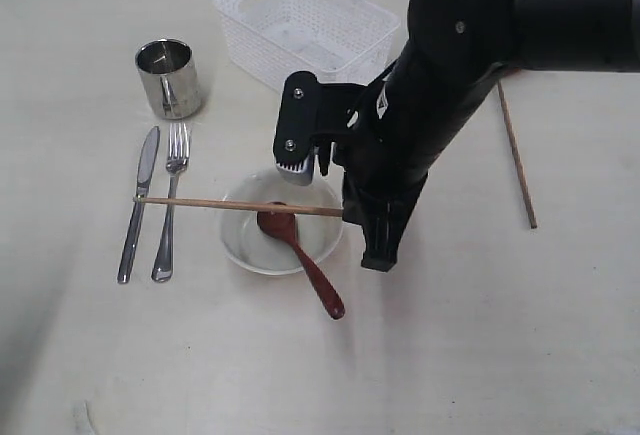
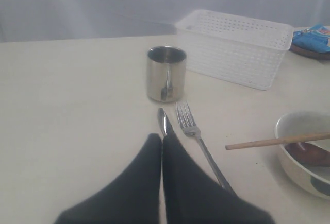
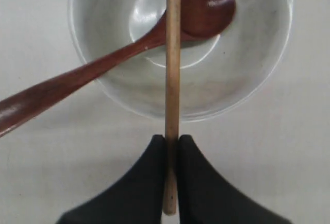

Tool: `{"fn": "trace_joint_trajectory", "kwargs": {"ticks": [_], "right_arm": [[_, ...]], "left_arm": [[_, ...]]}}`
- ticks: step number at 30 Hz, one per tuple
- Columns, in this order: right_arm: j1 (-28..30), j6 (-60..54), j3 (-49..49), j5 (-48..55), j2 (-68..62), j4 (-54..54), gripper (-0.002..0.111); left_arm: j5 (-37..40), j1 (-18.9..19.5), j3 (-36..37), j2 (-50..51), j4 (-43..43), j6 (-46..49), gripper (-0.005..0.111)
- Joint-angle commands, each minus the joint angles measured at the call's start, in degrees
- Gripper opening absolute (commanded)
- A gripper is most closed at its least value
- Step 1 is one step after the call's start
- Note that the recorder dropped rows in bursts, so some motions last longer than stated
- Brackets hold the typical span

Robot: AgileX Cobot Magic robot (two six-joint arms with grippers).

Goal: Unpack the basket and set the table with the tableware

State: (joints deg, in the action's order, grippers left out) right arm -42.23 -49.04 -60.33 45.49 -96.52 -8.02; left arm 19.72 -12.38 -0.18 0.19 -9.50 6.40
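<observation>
My right gripper (image 1: 352,213) (image 3: 172,139) is shut on one end of a brown chopstick (image 1: 240,205) (image 3: 172,54). The stick lies level across the off-white bowl (image 1: 240,250) (image 3: 247,69), its far tip over the knife (image 1: 138,205) and fork (image 1: 172,205). A dark reddish spoon (image 1: 300,255) (image 3: 206,7) rests in the bowl, handle over the rim. The steel cup (image 1: 168,77) stands behind the cutlery. The white basket (image 1: 305,20) at the back looks empty. A second chopstick (image 1: 517,155) lies on the table at right. My left gripper (image 2: 162,139) is shut, holding nothing, well above the table.
In the left wrist view a blue crisp packet (image 2: 312,37) lies on a small brown plate (image 2: 304,53) beyond the basket (image 2: 234,46). My right arm hangs over the table's middle, hiding part of the surface behind the bowl.
</observation>
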Motion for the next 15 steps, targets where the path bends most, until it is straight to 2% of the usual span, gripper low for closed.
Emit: {"fn": "trace_joint_trajectory", "kwargs": {"ticks": [1, 15], "right_arm": [[0.1, 1.4, 0.4, -1.5, -0.9, 2.7, -0.001], [0.1, 1.5, 0.4, -3.0, -4.8, 3.2, 0.0]], "left_arm": [[-0.1, -0.3, 0.2, -0.2, 0.0, 0.0, 0.0], [-0.1, -0.3, 0.2, -0.2, 0.0, 0.0, 0.0]]}}
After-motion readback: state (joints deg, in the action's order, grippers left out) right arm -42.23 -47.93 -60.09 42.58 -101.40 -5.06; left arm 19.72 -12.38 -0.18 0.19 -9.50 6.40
